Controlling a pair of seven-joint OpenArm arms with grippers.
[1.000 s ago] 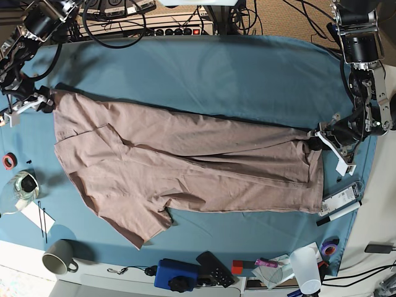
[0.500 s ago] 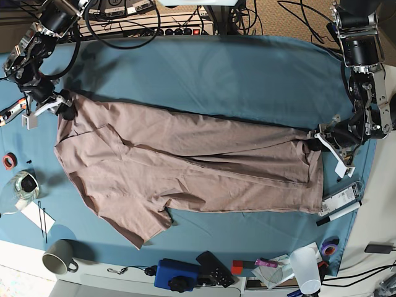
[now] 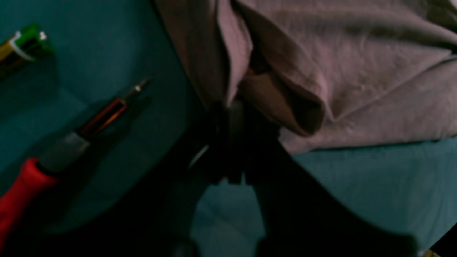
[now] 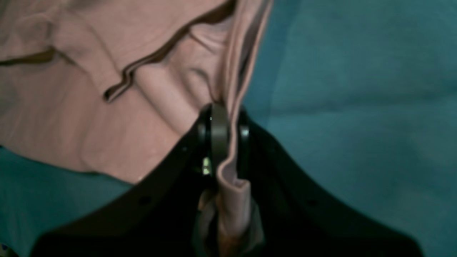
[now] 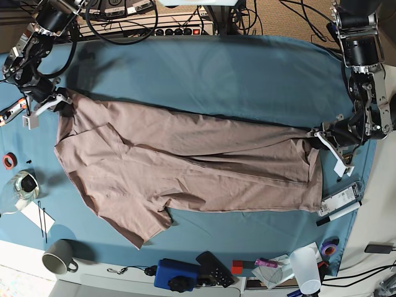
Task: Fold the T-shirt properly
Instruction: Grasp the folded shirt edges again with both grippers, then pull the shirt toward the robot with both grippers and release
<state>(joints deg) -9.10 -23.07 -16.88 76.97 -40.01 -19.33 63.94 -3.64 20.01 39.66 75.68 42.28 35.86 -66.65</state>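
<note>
The mauve T-shirt (image 5: 185,164) lies spread and wrinkled across the teal tablecloth (image 5: 216,74), running from left to right in the base view. My right gripper (image 5: 63,103) is at the shirt's far left corner. In the right wrist view, this right gripper (image 4: 225,141) is shut on a pinched fold of the T-shirt (image 4: 89,107). My left gripper (image 5: 317,143) sits at the shirt's right edge. Seen from the left wrist, the left gripper (image 3: 232,119) is dark and blurred, shut with the T-shirt (image 3: 350,78) edge running into its jaws.
A red-handled screwdriver (image 3: 71,142) and a green battery (image 3: 21,50) lie beside the left gripper. Markers (image 5: 340,207) lie at the right edge, a white cup (image 5: 306,267), a blue box (image 5: 176,274) and a mug (image 5: 59,257) along the front. A glass jar (image 5: 21,189) and tape roll (image 5: 8,161) sit at the left.
My right gripper moved in from the table's left edge onto the shirt's corner and closed on it. My left gripper closed on the shirt's right edge, staying almost in place.
</note>
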